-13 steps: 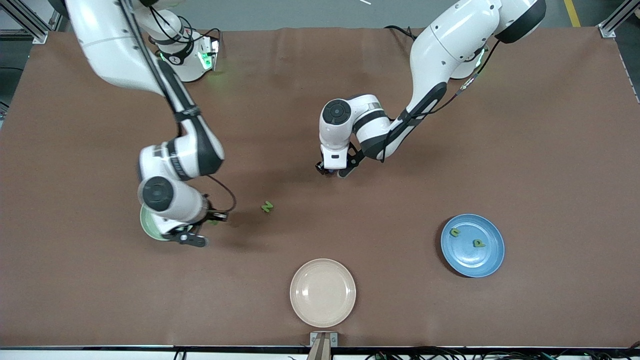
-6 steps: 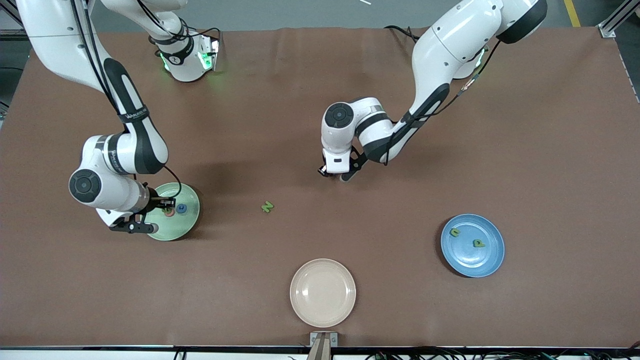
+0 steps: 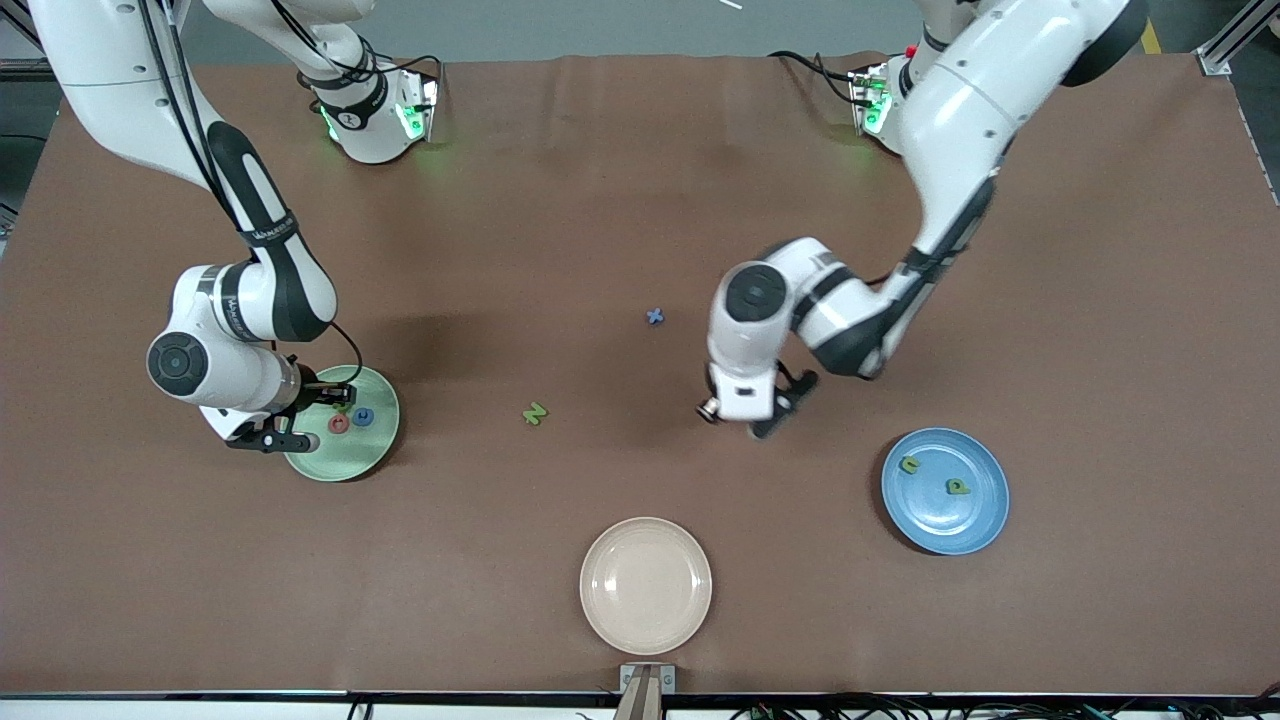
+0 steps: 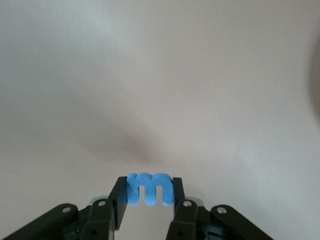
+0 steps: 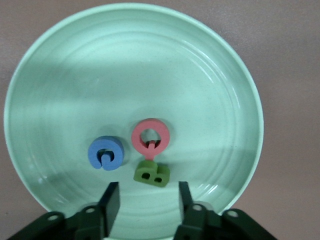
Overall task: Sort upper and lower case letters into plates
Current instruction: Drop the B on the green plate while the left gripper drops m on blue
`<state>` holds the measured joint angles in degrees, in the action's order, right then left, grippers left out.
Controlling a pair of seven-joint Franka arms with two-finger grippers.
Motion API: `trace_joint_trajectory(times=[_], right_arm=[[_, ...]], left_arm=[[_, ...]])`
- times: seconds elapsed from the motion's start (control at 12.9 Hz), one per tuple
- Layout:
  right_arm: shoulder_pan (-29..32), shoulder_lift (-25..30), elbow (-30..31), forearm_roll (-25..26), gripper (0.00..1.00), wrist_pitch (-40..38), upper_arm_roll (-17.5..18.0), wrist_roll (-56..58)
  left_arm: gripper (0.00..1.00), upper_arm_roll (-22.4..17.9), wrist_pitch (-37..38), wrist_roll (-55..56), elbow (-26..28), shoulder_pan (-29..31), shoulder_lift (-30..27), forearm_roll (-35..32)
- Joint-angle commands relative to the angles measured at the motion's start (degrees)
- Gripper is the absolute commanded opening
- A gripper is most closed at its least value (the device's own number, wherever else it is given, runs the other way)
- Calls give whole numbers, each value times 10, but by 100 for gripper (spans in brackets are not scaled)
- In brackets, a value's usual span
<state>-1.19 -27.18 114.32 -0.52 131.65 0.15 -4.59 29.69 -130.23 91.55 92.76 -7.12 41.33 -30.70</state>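
A blue foam letter m [image 4: 150, 187] sits clamped between the jaws of my left gripper [image 4: 148, 189], which hangs in the air [image 3: 745, 418] over bare table between a green letter N [image 3: 535, 413] and the blue plate [image 3: 940, 525]. Two green letters [image 3: 910, 464] [image 3: 958, 487] lie in that blue plate. My right gripper [image 5: 147, 199] is open just above the mint green plate [image 5: 135, 75], over its rim toward the right arm's end [image 3: 298, 422]. In this plate lie a green letter B [image 5: 151, 173], a red ring-shaped letter [image 5: 151, 136] and a blue letter [image 5: 105, 152].
A small blue letter x [image 3: 655, 316] lies on the brown table mid-way between the arms. An empty cream-beige plate [image 3: 645, 585] stands near the front edge. A small bracket [image 3: 646, 680] sticks up at that edge.
My right gripper moved over the mint plate and opened, leaving the green B in it. My left gripper lifted the blue m and swung toward the blue plate, uncovering the blue x.
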Motion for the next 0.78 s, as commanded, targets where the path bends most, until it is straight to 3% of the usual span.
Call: trace_joint_trajectory(times=[0.0, 0.47, 0.54, 0.62, 0.7], right_arm=[[-4, 22, -8, -3, 100, -28, 10, -18], [-158, -1, -59, -6, 100, -9, 12, -322], [-180, -10, -60, -6, 100, 14, 12, -365], [-201, -20, -60, -6, 100, 34, 12, -405], [-218, -30, -62, -6, 100, 55, 12, -448]], left_arm=[[1, 5, 9, -137, 13, 77, -25, -12], [3, 5, 6, -518, 12, 220, -9, -15], [10, 5, 3, -562, 12, 235, 1, -16], [28, 5, -1, -588, 11, 244, 8, -16], [60, 5, -12, -610, 13, 252, 15, -16]])
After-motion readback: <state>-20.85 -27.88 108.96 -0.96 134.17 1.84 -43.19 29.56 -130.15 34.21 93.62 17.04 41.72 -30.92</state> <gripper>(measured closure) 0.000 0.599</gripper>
